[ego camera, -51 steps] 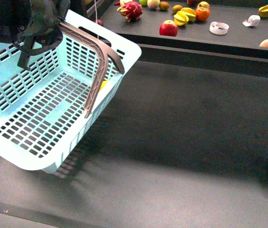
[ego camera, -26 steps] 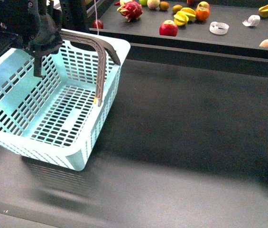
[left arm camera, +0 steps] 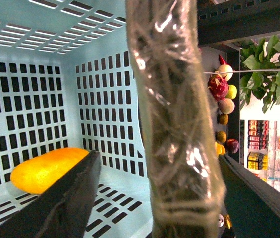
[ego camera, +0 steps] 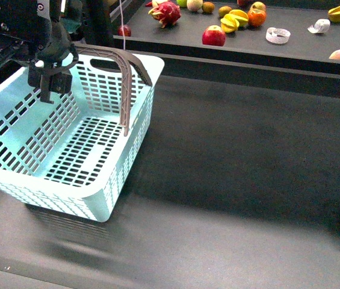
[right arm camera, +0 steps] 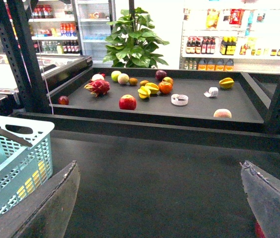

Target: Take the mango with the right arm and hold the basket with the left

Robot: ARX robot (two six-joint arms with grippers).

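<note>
Basket (ego camera: 67,150) now leveller, mango (left arm camera: 45,169) inside

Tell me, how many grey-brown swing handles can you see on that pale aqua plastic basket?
1 for sure: a grey-brown curved handle arches over the pale aqua slotted basket, free of the left gripper. A second handle may be hidden behind the arm.
</note>
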